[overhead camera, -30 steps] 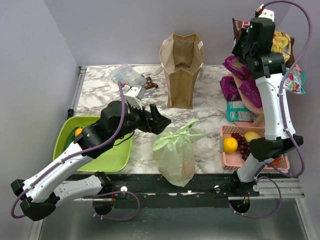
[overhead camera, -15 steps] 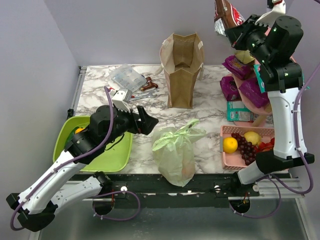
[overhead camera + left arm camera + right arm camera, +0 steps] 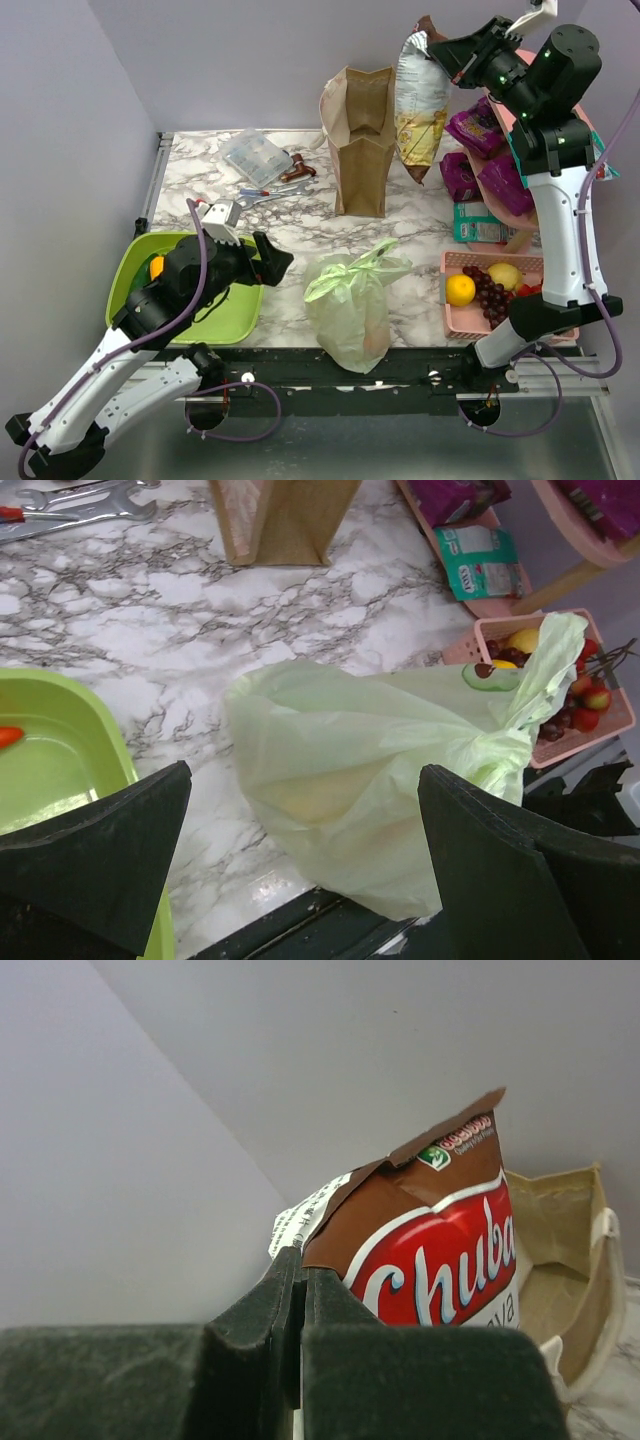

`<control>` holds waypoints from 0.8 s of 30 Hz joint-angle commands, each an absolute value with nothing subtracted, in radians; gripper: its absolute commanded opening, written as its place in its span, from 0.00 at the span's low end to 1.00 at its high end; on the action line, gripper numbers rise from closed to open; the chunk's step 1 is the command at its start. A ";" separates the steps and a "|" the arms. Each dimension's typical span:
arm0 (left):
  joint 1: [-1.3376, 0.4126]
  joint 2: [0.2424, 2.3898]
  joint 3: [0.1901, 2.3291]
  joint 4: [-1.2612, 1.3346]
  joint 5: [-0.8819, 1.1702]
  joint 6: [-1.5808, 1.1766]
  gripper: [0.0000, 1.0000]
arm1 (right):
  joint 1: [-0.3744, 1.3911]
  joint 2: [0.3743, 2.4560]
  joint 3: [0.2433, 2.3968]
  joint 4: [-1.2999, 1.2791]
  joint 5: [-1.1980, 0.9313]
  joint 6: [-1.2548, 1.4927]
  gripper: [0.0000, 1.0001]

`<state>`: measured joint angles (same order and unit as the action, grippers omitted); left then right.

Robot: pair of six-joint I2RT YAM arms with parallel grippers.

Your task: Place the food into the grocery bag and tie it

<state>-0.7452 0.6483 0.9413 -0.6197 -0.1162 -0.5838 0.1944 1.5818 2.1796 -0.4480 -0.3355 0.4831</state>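
One grocery bag (image 3: 348,305), one paper bag (image 3: 362,150), one chip bag (image 3: 420,110).

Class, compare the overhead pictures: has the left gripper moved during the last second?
Yes. The left gripper has drawn back leftward, away from the grocery bag, and is now at the green tray edge.

Seen from overhead, the left arm (image 3: 120,345) at seven o'clock and the right arm (image 3: 560,220) at three o'clock share one livery: smooth white shells on the long links, bulky black housings at the joints, and a purple cable (image 3: 206,262) trailing along each. Small green lights (image 3: 497,72) dot the right arm's black upper joints, while a white block (image 3: 218,214) sits at the left wrist. The left pincer (image 3: 305,775) ends in two broad, matte black wedge fingers (image 3: 100,855); the right pincer (image 3: 300,1280) shows dark, felt-like pads (image 3: 250,1340).
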 commanded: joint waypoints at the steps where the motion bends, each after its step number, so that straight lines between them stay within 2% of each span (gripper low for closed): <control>1: -0.737 0.587 0.906 -0.708 -0.193 -0.548 0.99 | 0.193 1.611 2.195 -0.299 -0.425 0.570 0.01; 15: -0.736 0.280 0.742 -0.807 -0.276 -0.519 0.99 | 0.193 1.759 2.236 -0.042 -0.463 0.720 0.01; 24: -0.736 0.079 0.703 -0.772 -0.294 -0.525 0.98 | 0.204 1.901 2.307 0.123 -0.455 0.849 0.01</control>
